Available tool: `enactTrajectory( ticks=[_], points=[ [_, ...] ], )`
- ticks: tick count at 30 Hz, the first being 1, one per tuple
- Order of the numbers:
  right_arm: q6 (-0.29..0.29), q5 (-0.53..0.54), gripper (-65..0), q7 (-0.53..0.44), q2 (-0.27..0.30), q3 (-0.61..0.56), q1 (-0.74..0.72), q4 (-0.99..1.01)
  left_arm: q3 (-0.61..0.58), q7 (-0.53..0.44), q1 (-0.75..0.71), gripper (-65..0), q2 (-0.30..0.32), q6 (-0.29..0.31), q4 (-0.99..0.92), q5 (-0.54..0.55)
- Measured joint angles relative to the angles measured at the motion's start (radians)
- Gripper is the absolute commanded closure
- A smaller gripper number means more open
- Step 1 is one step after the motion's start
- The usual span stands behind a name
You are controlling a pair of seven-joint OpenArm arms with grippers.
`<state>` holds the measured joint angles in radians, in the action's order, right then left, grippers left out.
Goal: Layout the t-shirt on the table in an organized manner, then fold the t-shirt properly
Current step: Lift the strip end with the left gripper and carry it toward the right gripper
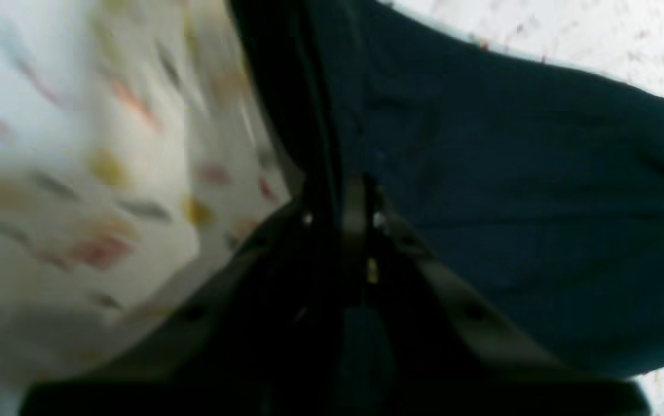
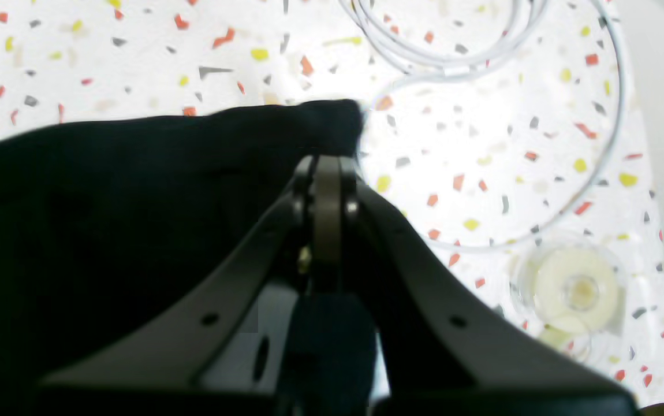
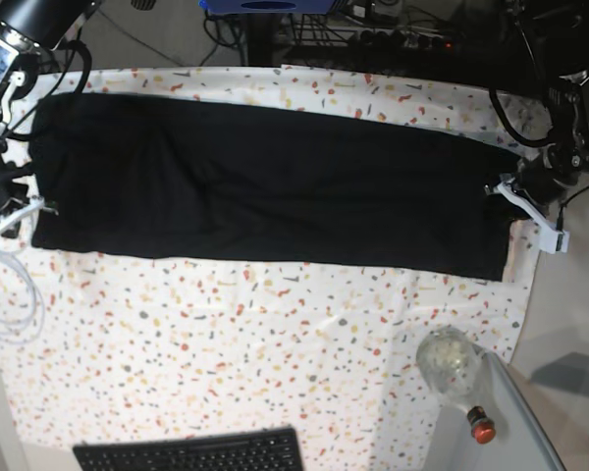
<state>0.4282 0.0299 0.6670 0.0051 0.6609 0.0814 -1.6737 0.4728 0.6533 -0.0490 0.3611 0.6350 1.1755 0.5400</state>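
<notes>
The black t-shirt (image 3: pixel 265 186) lies stretched in a long flat band across the far half of the table (image 3: pixel 275 343). At the shirt's right end in the base view, my left gripper (image 3: pixel 506 191) meets the cloth. In the blurred left wrist view its fingers come together at the left gripper (image 1: pixel 364 190), shut on the edge of the t-shirt (image 1: pixel 511 202). At the other end, my right gripper (image 3: pixel 31 206) hovers empty near the corner. The right wrist view shows the right gripper (image 2: pixel 329 164) shut on nothing, above the t-shirt (image 2: pixel 107 219) near that corner.
A white cable (image 2: pixel 453 63) loops on the table beyond the right gripper, and a clear round spool (image 2: pixel 574 289) lies near it. A black keyboard (image 3: pixel 191 453) sits at the front edge. A glass bottle with a red cap (image 3: pixel 452 368) lies at the front right corner.
</notes>
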Motion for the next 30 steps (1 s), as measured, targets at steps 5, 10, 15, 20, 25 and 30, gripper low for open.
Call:
enactTrajectory(
  ticks=[5, 10, 15, 20, 25, 30],
  points=[
    [0.0, 0.004, 0.0, -0.002, 0.0, 0.0, -0.002, 0.0, -0.031, 0.111, -0.117, 0.0, -0.042, -0.093, 0.292, -0.016],
    [0.0, 0.004, 0.0, -0.002, 0.0, -0.005, -0.005, 0.0, -0.15, 0.175, -0.133, 0.0, -0.111, -0.175, 0.482, 0.002],
    [0.0, 0.004, 0.0, -0.002, 0.0, -0.006, -0.006, 0.0, -0.361, 0.189, -0.114, 0.0, -0.127, -0.242, 0.51, -0.008],
    [0.0, 0.004, 0.0, -0.002, 0.003, -0.006, -0.006, 0.0, -0.527, 0.174, -0.067, 0.0, -0.165, -0.323, 0.499, 0.005],
    [0.0, 0.004, 0.0, -0.002, 0.003, -0.006, -0.006, 0.0, -0.617, 0.178, -0.019, 0.0, -0.188, -0.344, 0.427, -0.008],
    [0.0, 0.004, 0.0, -0.002, 0.003, -0.006, -0.006, 0.0, -0.679, 0.177, 0.002, 0.0, -0.209, -0.344, 0.393, -0.007]
  ],
)
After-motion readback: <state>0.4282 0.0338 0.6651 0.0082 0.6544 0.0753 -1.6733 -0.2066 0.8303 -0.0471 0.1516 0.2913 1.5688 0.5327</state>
